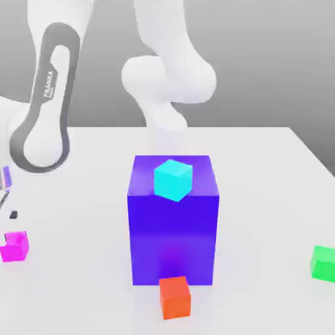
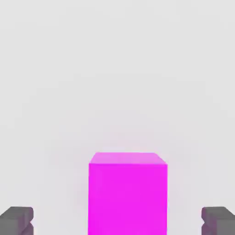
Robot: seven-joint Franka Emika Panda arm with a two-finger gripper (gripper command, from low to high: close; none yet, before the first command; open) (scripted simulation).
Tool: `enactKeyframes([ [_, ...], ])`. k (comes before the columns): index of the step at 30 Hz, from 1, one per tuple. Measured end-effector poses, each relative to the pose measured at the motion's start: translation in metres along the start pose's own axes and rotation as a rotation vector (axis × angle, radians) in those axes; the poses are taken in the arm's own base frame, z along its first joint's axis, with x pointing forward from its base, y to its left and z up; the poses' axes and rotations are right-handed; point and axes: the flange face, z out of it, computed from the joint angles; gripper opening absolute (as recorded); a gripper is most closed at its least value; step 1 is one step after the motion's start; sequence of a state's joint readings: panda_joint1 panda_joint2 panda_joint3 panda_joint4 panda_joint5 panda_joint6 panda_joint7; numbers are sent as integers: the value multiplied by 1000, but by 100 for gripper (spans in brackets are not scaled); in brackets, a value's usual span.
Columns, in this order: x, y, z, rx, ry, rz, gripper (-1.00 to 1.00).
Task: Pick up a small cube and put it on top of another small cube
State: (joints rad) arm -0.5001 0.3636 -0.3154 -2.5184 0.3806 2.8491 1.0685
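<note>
The magenta small cube [image 1: 14, 247] rests on the white table near the exterior view's left edge. My gripper [image 1: 6, 204] hangs just above it, partly cut off by the picture's edge. In the hand view the magenta cube [image 2: 127, 193] stands between my two dark fingertips [image 2: 16, 220], with a wide gap on each side; the gripper [image 2: 117, 221] is open and touches nothing. The green small cube [image 1: 323, 263] sits far off at the exterior view's right edge, on the table.
A big blue-purple block [image 1: 173, 229] stands mid-table between the two cubes, with a cyan small cube [image 1: 173, 180] on top. An orange-red small cube [image 1: 175, 296] lies a little in front of it. The arm's white links [image 1: 46, 98] rise behind.
</note>
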Motion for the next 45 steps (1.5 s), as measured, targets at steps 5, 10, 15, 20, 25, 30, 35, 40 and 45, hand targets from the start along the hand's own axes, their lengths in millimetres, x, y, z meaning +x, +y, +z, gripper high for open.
enactKeyframes([
  [5, 0, 2, 19, -2, -2, 2, -100],
  [10, 0, 1, 11, -1, 0, 2, -100],
  [15, -4, -2, -38, -4, -4, -17, -100],
  [20, -122, -28, -48, -25, -22, -420, -100],
  [25, -255, -9, -55, -41, -36, -851, -100],
  [30, -368, 48, -63, -49, -43, -1250, -100],
  [35, -459, 134, -73, -52, -44, -1646, -100],
  [40, -526, 249, -85, -38, -33, -2070, -100],
  [45, -575, 365, -42, -1, -6, -2460, 100],
])
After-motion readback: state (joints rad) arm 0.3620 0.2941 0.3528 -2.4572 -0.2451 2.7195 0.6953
